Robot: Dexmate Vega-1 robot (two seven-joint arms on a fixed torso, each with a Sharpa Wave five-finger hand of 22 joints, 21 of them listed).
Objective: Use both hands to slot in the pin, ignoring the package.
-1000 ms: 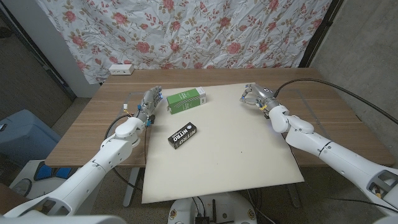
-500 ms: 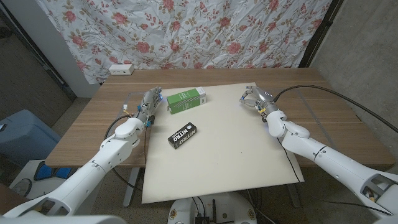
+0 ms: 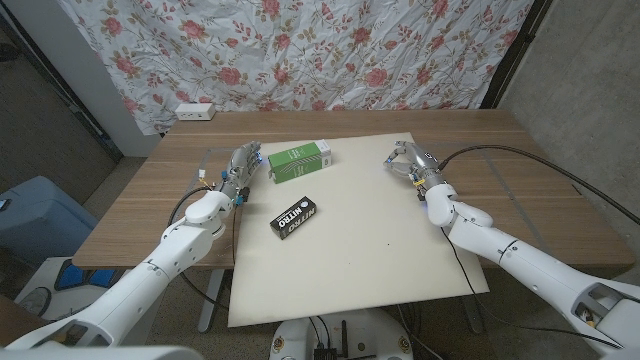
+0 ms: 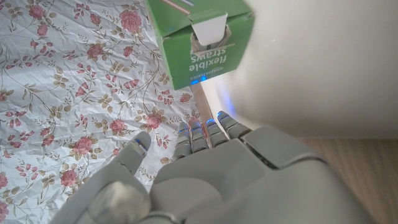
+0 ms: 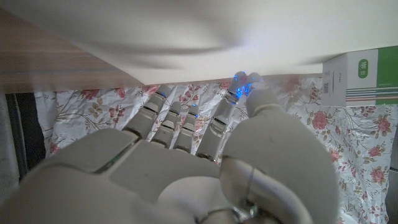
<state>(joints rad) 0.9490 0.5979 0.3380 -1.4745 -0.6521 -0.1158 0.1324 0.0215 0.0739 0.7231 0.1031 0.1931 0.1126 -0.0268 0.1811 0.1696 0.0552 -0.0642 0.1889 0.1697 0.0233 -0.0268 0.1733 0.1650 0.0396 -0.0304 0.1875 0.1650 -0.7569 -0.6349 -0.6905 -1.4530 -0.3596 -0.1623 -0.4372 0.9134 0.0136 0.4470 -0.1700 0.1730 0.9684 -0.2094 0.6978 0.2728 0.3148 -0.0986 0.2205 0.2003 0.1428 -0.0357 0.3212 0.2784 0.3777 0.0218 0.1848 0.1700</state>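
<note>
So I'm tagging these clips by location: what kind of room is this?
Probably a makeshift lab or workshop corner: a flowered sheet hung as a backdrop, a wooden table under a white board, bare concrete wall.

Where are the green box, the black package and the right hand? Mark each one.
green box (image 3: 299,160), head view, middle of its top face.
black package (image 3: 295,219), head view, on its white lettering.
right hand (image 3: 408,161), head view, middle of the hand near the white mat's far corner.
</note>
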